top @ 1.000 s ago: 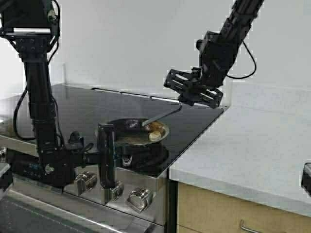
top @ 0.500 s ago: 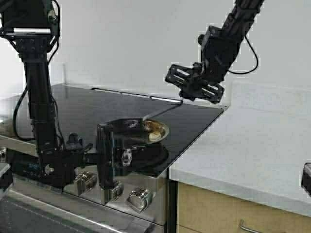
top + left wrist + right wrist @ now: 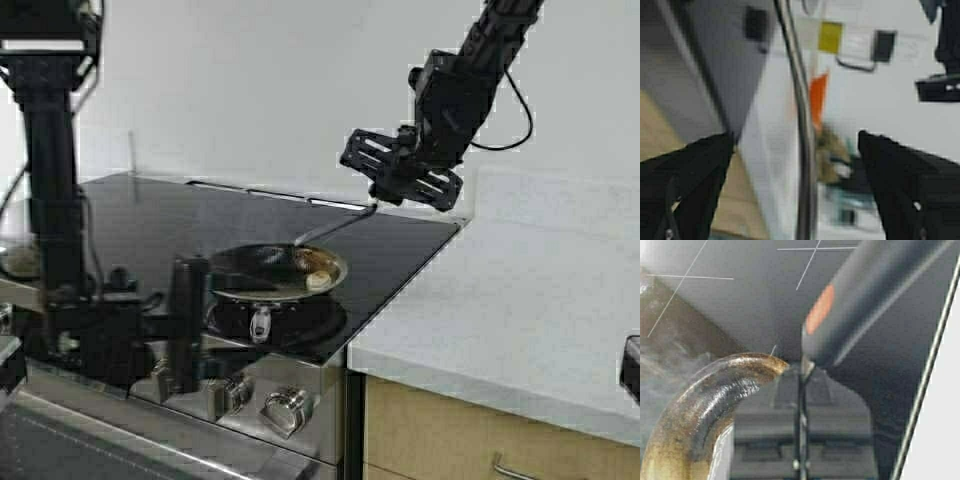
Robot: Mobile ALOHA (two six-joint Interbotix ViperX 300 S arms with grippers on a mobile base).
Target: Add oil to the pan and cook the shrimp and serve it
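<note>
Locate the pan (image 3: 270, 275) on the black glass cooktop (image 3: 150, 215), near the front edge above the stove knobs (image 3: 285, 405). Its inside is brown-stained. The shrimp (image 3: 318, 279) lies inside the pan against the rim on the right-hand side, a pale curled piece.

Check the right gripper (image 3: 385, 195): it is raised above the rear right corner of the cooktop and is pinched on the handle of a spatula (image 3: 335, 229). The spatula slopes down from the gripper to the pan, with its blade end at the pan's back rim, behind the shrimp. In the right wrist view you see the dark spatula handle (image 3: 875, 295) with an orange mark, and below it the browned pan rim (image 3: 705, 395).

Check the left gripper (image 3: 185, 320): it sits low at the stove front, its open fingers around the pan's handle. In the left wrist view its fingers (image 3: 685, 175) are spread wide with the pan's metal handle between them.

The pale countertop (image 3: 520, 300) adjoins the cooktop on the right.
</note>
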